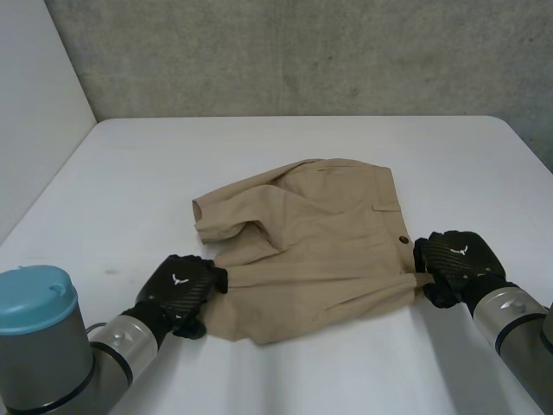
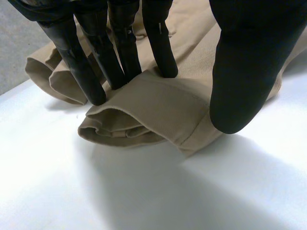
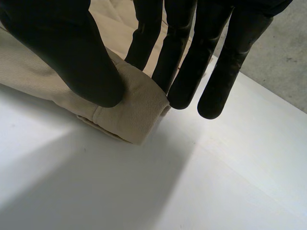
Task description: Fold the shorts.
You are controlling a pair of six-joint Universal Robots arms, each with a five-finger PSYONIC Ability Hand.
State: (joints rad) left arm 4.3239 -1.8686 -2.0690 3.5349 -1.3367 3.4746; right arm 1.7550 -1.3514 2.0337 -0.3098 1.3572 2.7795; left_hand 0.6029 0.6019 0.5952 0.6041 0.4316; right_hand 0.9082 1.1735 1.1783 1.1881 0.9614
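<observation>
Shorts (image 1: 320, 233), tan, lay around the middle of the white surface (image 1: 130, 173), turned sideways: waistband and button toward the robot's right, both leg hems toward its left. The far leg was rumpled, its hem curled up, and the two legs were side by side rather than stacked. My judgement: little or nothing folded yet. Couldn't tell if the band of cloth along the near edge was a started fold or just slack. Left to do, I'd say: near half over far half, then at least one more fold across, plus smoothing that far leg.

Left hand (image 1: 181, 290) was low at the near leg hem, wrist close to the surface, forearm coming in from the near-left corner. In its wrist view the fingers (image 2: 160, 48) came down onto the cloth just behind the hem and the thumb (image 2: 249, 72) was planted on the hem's other end, so the hem sat between them, not yet clamped.

Right hand (image 1: 458, 259) was at the near corner of the waistband, just beside the button, also low and knuckles up. In its wrist view the thumb (image 3: 72, 48) pressed on the waistband corner with the fingers behind it, pinching that corner.

Both hands were at the same near edge, one at each end
</observation>
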